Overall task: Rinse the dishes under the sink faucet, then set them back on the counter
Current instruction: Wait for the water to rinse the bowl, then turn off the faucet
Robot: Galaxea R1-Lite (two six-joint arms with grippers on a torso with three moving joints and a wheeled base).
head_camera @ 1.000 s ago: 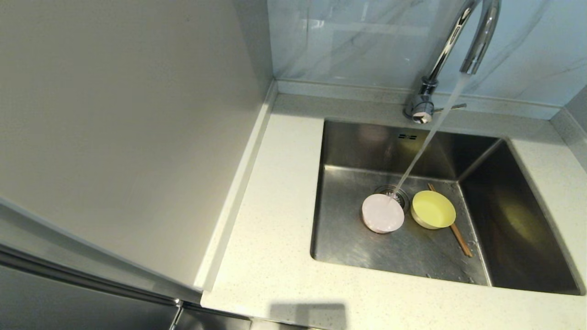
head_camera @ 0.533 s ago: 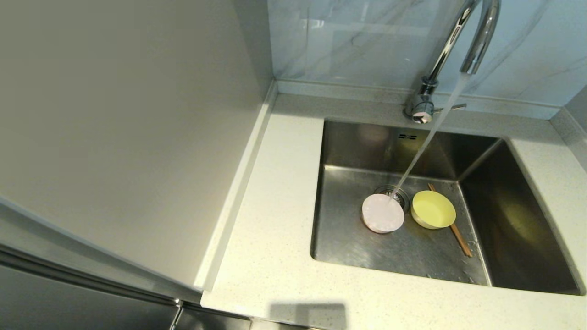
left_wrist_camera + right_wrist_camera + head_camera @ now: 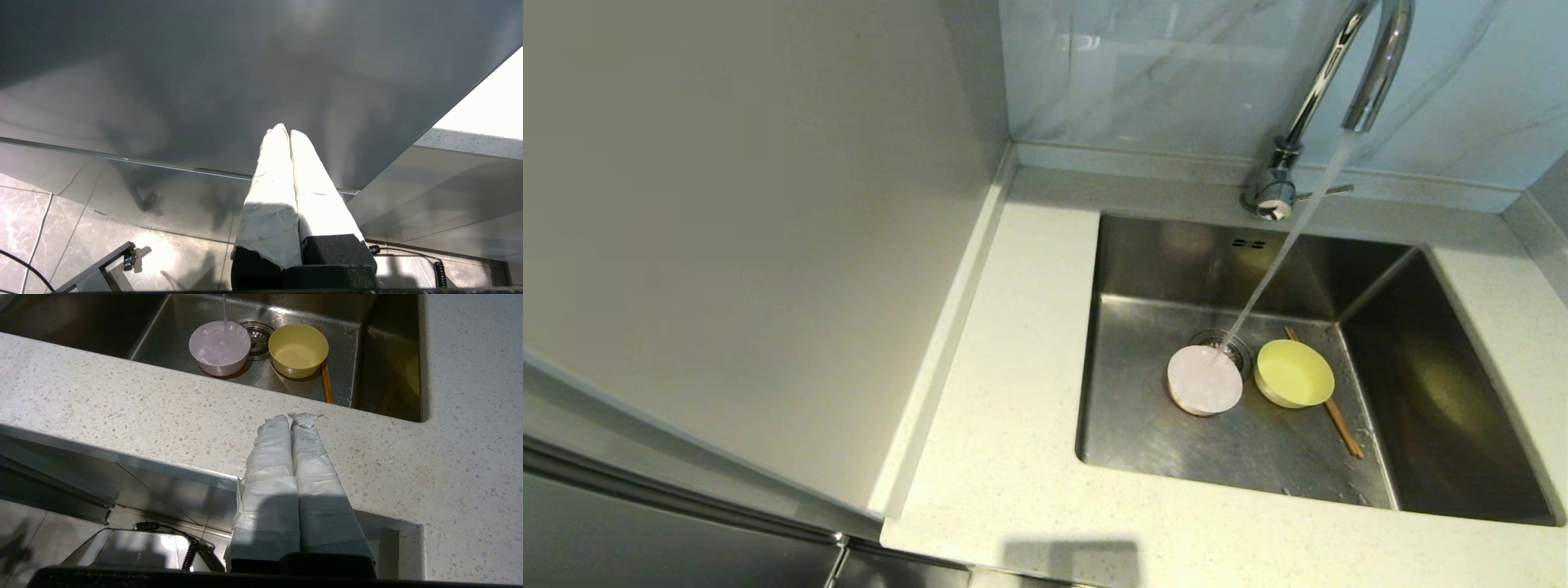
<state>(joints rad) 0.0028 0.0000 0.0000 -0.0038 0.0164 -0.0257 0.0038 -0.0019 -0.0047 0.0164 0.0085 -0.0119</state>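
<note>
Lying beyond right claw (image 3: 289, 418) (closed), bowls (image 3: 220, 347)

Faucet (image 3: 1347, 73) arch cut off by head view's top edge. Chopsticks (image 3: 1327, 404) partly hidden under yellow bowl (image 3: 1294, 373). Drain strainer (image 3: 1232, 347) half covered by pink bowl (image 3: 1204, 379). Sink (image 3: 1462, 441) front wall hidden behind table (image 3: 1013, 457) edge. Neither arm in head view.

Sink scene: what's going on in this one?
Nothing is being handled. The faucet runs into the pink bowl in the sink, beside the yellow bowl, with chopsticks behind it. The right gripper and left gripper sit parked in front of the sink and cabinet, fingers shut and empty.
</note>
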